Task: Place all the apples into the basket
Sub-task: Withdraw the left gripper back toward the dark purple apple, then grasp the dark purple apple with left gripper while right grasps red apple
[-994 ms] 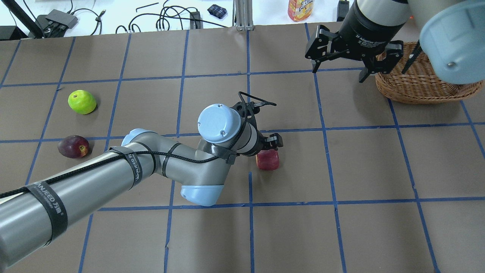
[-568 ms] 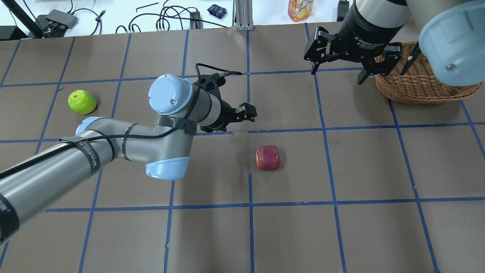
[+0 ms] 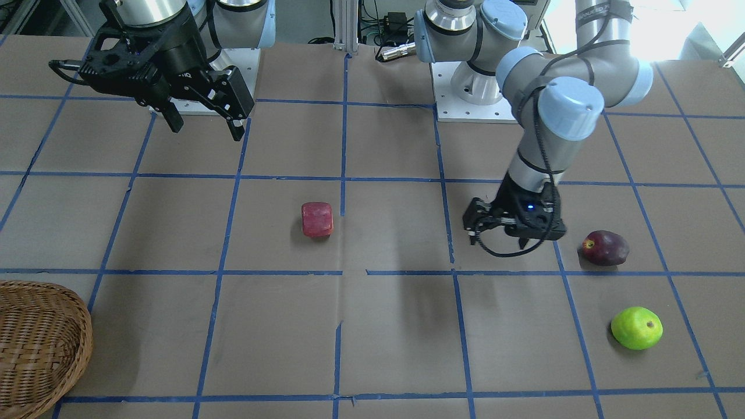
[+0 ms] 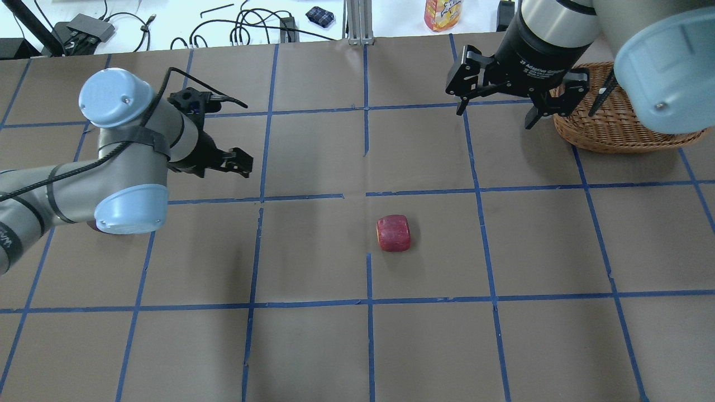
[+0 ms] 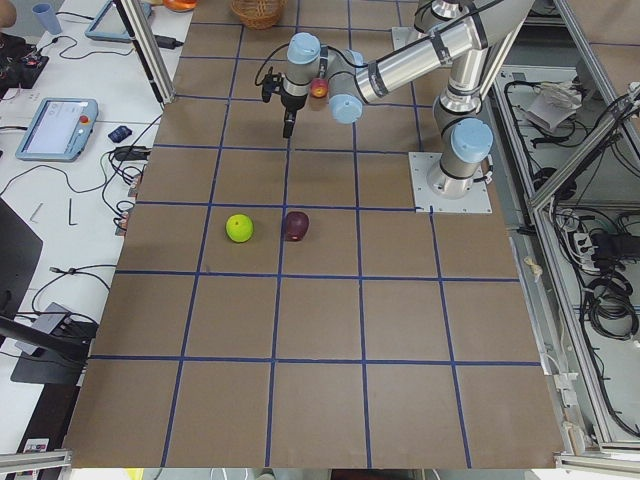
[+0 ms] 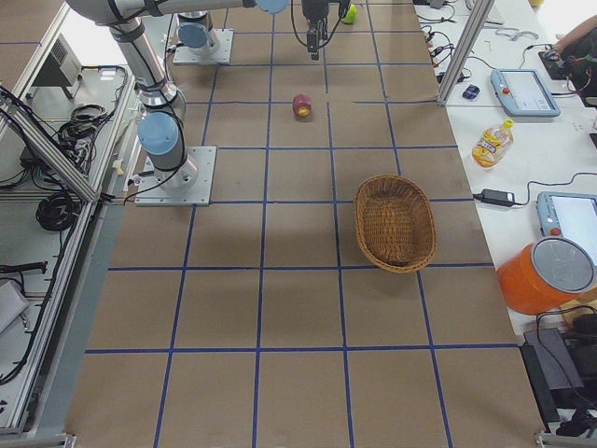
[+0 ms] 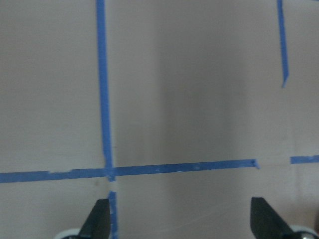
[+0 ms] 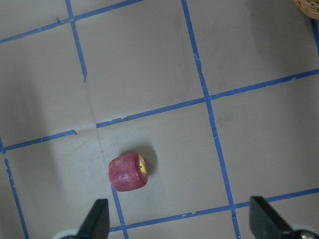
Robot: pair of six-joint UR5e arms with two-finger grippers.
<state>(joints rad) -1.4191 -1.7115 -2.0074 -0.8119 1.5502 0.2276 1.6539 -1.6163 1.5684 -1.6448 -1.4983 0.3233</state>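
My L jaws: released, empty, over table [image 4: 313, 346] at 10 o'clock. At 9, maroon apple [image 3: 605, 248]; green apple [image 3: 637, 328] at its 12. Mid-table, red apple [image 4: 395, 233], alone. My R jaws: spread wide, empty, at 9 o'clock of basket [image 4: 603, 128], which sits at 2.

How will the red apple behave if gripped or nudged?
The red apple looks blocky with flattish sides, so it probably stays put rather than rolling. Its skin looks smooth, so a grip might slip unless it closes on the flat sides.
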